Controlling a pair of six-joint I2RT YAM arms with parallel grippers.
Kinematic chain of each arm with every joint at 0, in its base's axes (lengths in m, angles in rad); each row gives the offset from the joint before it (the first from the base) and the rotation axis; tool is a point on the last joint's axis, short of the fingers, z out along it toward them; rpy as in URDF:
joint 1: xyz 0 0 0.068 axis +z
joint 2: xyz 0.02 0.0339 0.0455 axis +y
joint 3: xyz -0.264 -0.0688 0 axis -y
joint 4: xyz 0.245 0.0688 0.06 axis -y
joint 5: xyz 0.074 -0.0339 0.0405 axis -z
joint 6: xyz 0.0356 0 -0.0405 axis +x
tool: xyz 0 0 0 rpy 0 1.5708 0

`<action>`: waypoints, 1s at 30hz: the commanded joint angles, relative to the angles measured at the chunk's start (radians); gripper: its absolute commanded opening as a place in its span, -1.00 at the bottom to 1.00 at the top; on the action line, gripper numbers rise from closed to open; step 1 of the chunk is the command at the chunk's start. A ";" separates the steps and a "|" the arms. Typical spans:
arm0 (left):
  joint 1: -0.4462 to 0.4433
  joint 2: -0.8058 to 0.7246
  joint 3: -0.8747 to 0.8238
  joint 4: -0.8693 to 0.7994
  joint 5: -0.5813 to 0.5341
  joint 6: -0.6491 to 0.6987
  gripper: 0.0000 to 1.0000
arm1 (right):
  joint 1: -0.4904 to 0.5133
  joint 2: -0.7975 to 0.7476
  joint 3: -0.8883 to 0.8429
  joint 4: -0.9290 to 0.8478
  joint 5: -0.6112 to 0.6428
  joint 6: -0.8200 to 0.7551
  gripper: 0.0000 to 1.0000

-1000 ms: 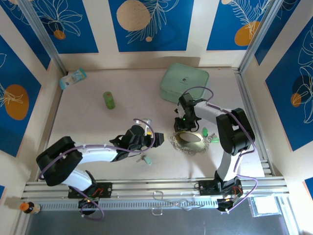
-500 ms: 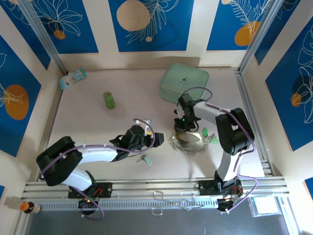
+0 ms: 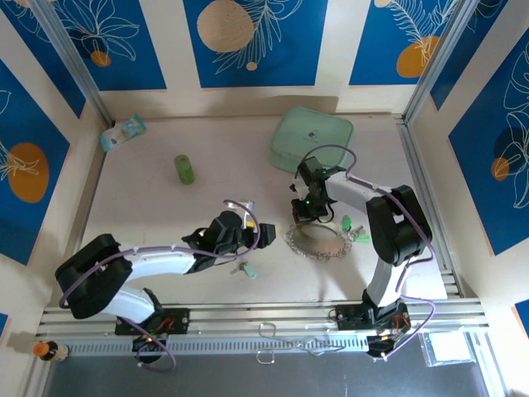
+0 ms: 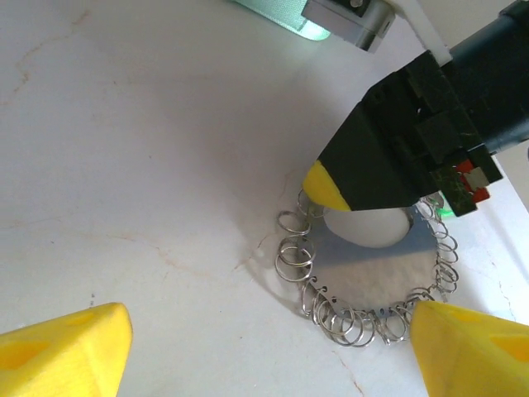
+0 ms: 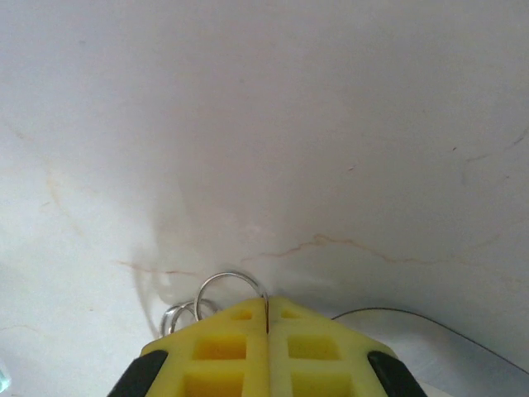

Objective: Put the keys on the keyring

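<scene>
Top view: the keyring flat on the table, a little right of centre. Long axis about left to right, the right end slightly lower in the frame. On its upper left rim, the right gripper. Two of the keys loose just right of the ring, and a third key at lower centre, near the left gripper. By judgement no key threaded yet, so all the threading left to do.

Left wrist view: keyring in the lower right, flat, again wider than tall, with an edge of small coils. Touching its upper left rim, the yellow tip of the right gripper. Left gripper spread wide, fingers at both lower corners, holding nothing.

Right wrist view: right gripper at bottom centre, pressed together and pinching one thin coil of the keyring.
</scene>
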 commanded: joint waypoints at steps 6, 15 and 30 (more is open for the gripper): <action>-0.006 -0.153 0.038 -0.184 -0.099 0.238 0.69 | 0.081 -0.215 -0.037 0.012 0.071 -0.056 -1.00; -0.002 -0.259 0.151 -0.340 -0.107 0.559 0.52 | 0.158 -0.421 -0.098 0.098 0.107 -0.176 -1.00; 0.045 -0.264 0.410 -0.535 -0.034 0.854 0.34 | 0.153 -0.529 -0.015 0.129 -0.076 -0.412 -1.00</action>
